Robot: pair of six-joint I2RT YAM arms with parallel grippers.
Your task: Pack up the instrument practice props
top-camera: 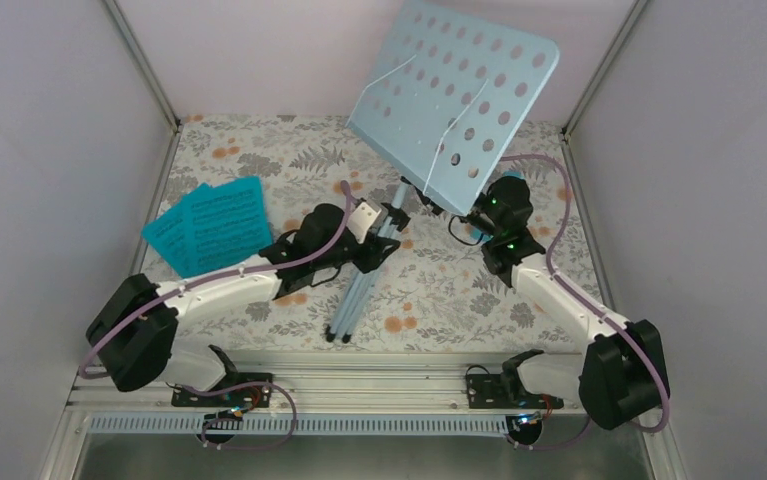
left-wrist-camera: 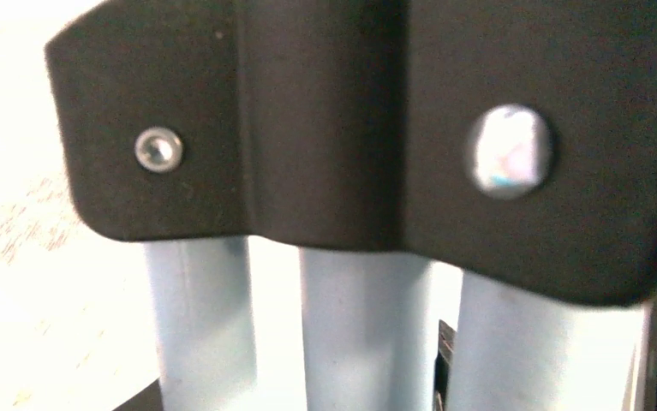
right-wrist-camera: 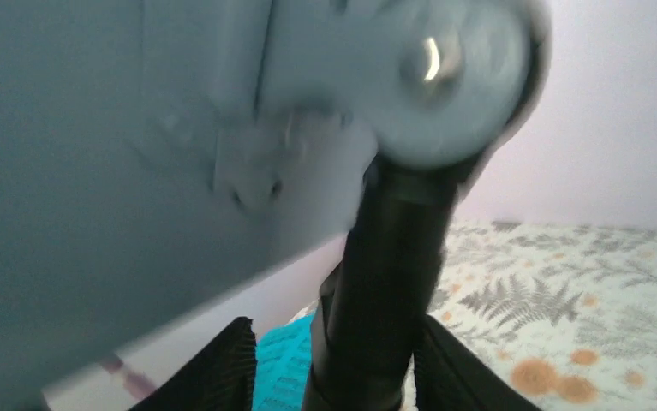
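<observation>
The music stand (top-camera: 459,90) leans over the middle of the bench (top-camera: 259,160), its legs gathered in the closed left gripper (top-camera: 389,230), the right gripper (top-camera: 467,222) loose and open around its black neck; I think folding is in hand, and next the perforated plate needs tipping flat.

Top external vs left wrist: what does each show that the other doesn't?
Top external only: the music stand with its whole perforated desk, the turquoise sheet-music pages, the left arm and right arm.
Left wrist only: a close-up of the black leg bracket with its screw and rivet.
Both: the stand's pale blue folded legs and the floral tablecloth, which is washed out in the wrist view.
</observation>
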